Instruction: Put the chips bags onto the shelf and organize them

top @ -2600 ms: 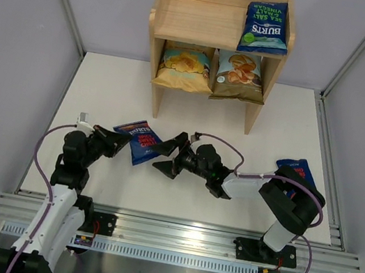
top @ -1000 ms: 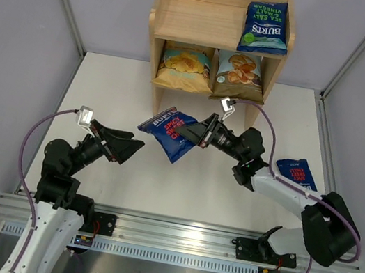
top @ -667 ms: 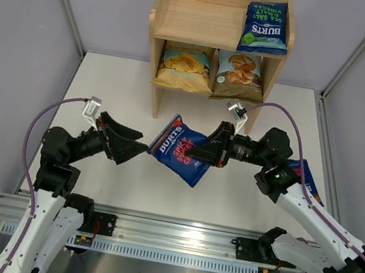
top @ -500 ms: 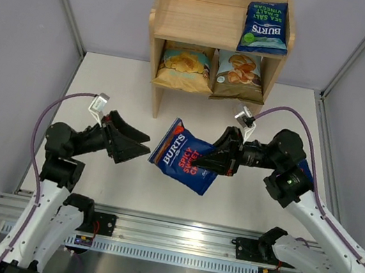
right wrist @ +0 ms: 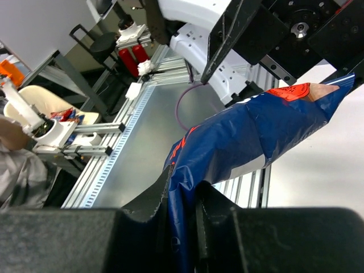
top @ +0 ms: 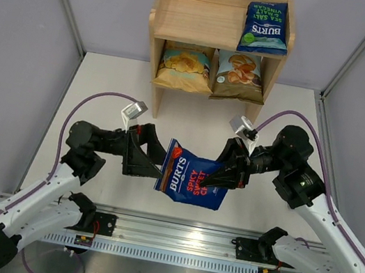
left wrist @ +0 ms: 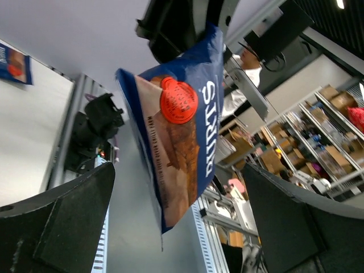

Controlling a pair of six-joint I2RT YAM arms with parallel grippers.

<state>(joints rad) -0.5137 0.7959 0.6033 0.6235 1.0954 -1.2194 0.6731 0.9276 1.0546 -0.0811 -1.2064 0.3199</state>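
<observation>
From above. At the far side of the white counter (top: 106,88), the wooden shelf (top: 189,17). On its top tier, at the right end, the green-lettered Burts bag (top: 265,27). On the lower tier, side by side, the yellow bag (top: 183,66) on the left and the Cassava bag (top: 239,76) on the right. Nearer the arm bases, between the two arms, the red-lettered Burts bag (top: 192,184), tilted and pinched at its right side by the right claw (top: 216,180). Just beside the bag's left edge, the left claw (top: 158,164), spread wide and gripping nothing.

From the left wrist. Straight ahead, the same red-lettered bag, hanging free with its logo running sideways and a red round seal near the top. Gripped at its upper end by the dark right claw. Below and to either side, the two own fingers (left wrist: 62,227), set far apart, with a clear gap to the bag on both sides. In the upper left corner, lying on the counter and cut by the frame edge, a second dark-blue bag (left wrist: 10,61).

From the right wrist. At the bottom, the own pads (right wrist: 227,219), pressed together on the bag's crimped edge. From there up and to the right, the blue foil, creased, with red print at its far end. Beyond it, parts of the left arm, too close to make out contact.
</observation>
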